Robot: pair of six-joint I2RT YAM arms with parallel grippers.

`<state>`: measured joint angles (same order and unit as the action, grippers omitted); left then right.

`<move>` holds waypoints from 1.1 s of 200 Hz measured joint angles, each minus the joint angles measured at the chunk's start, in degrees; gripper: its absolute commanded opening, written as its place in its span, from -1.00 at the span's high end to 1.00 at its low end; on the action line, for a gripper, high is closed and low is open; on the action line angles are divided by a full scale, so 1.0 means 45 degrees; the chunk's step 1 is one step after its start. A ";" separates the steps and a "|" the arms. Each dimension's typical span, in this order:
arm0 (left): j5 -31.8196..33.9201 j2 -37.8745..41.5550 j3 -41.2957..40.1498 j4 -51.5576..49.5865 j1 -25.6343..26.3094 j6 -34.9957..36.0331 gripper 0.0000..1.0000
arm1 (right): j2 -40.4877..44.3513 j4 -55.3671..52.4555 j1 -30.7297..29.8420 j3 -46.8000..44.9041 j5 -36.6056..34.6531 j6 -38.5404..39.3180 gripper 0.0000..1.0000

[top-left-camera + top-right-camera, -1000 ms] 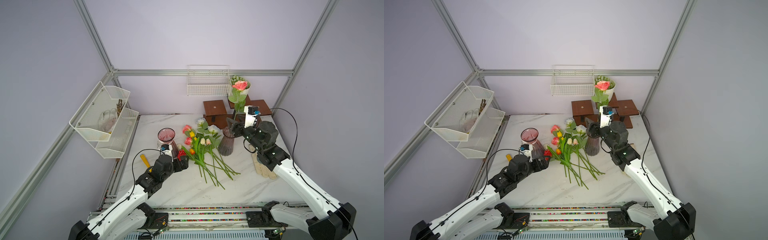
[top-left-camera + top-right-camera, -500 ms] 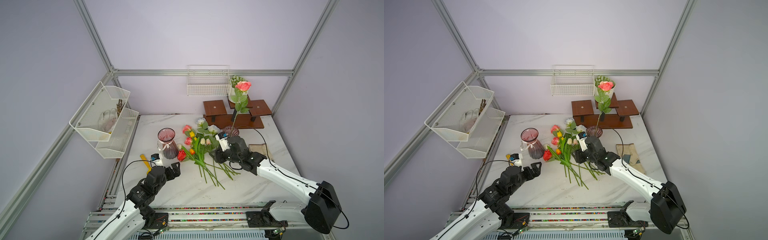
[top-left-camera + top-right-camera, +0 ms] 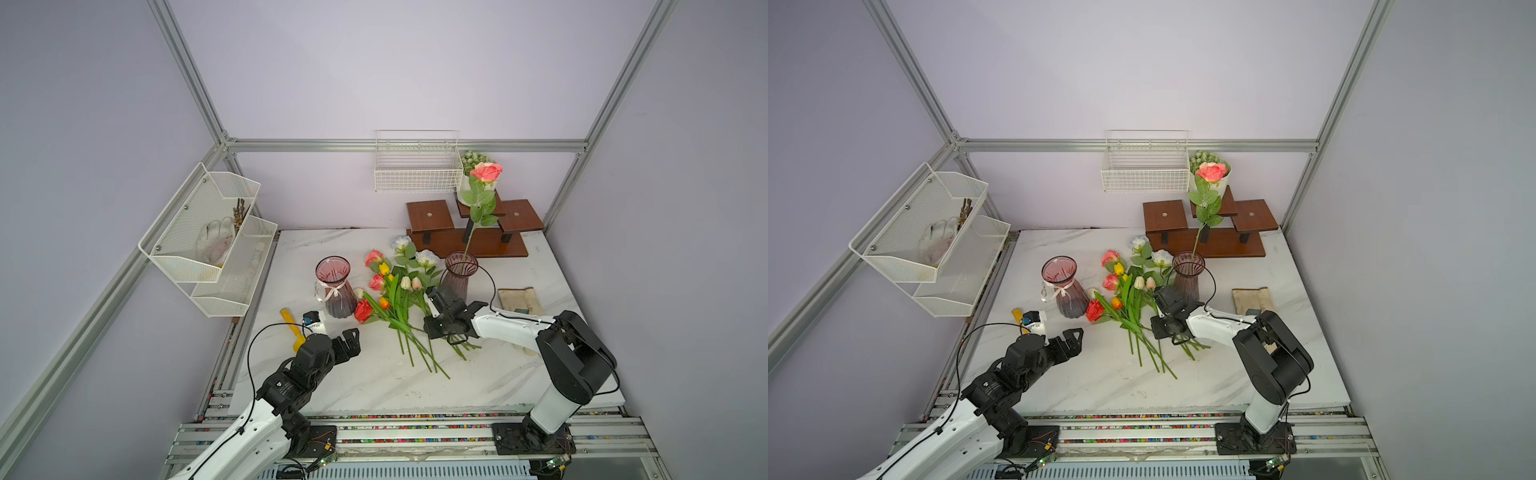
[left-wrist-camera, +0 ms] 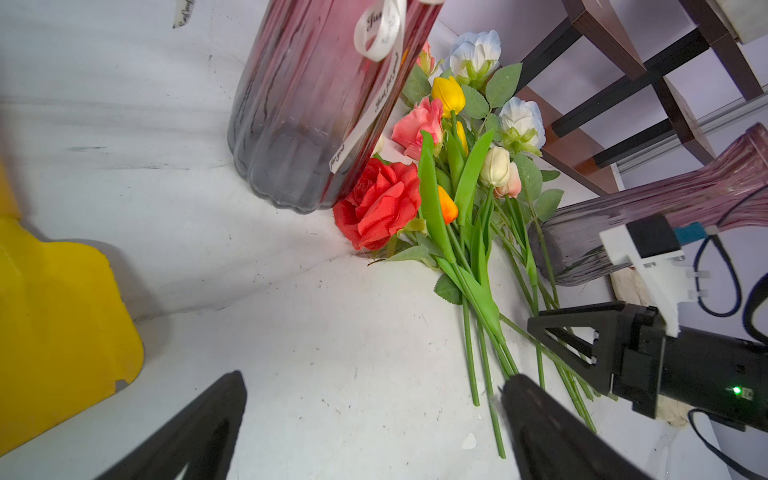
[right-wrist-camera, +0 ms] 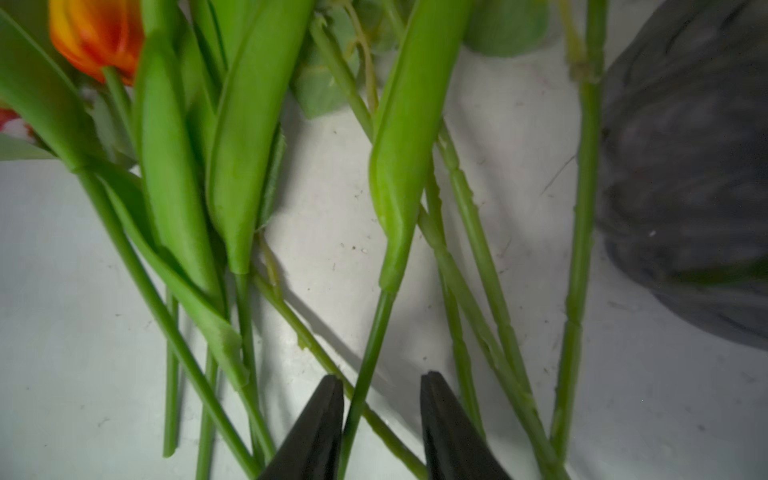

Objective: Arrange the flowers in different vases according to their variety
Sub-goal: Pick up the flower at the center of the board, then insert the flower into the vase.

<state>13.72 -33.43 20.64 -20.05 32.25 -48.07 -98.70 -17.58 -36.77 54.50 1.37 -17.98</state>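
Your white marbled table (image 3: 353,386) carries a heap of flowers (image 3: 397,297) at its middle. The bow vase (image 3: 337,291) stands just left of the heap and the slim vase (image 3: 457,276) just right. A brown stand (image 3: 469,246) sits at the back, a yellow tool (image 3: 289,326) lies near the left edge, and a folded cloth (image 3: 517,297) lies toward the right.

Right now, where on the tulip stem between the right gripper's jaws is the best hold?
Probably the bare stem below its leaf, from the cut end, as the right gripper lies: there it is thin and mostly uncrowded; higher up, the leaf widens it.
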 measured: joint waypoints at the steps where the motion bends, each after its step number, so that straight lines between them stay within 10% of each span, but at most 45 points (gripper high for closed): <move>1: 0.0000 0.0019 -0.0005 -0.0024 0.0000 -0.0005 -1.00 | -0.0024 0.0005 0.0000 0.0005 0.0000 0.0000 0.49; 30: 0.0005 0.0384 -0.0078 -0.0155 -0.0005 -0.0097 -1.00 | -0.0219 0.0092 -0.0058 0.0340 0.0117 -0.0117 1.00; 144: 0.0432 0.3857 -0.0952 -0.1307 -0.0073 -0.0520 -1.00 | 0.3551 0.3084 -0.0593 0.1899 0.0903 -0.0821 1.00; 220: 0.0481 0.4231 -0.0996 -0.1656 -0.0078 -0.0529 -1.00 | -0.1375 0.8947 -0.1141 0.7771 0.2822 -0.2633 1.00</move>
<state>15.88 -14.39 16.16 -27.51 31.90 -50.46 -104.88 22.68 -41.91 89.47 14.06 -29.82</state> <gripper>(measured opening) 0.999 0.068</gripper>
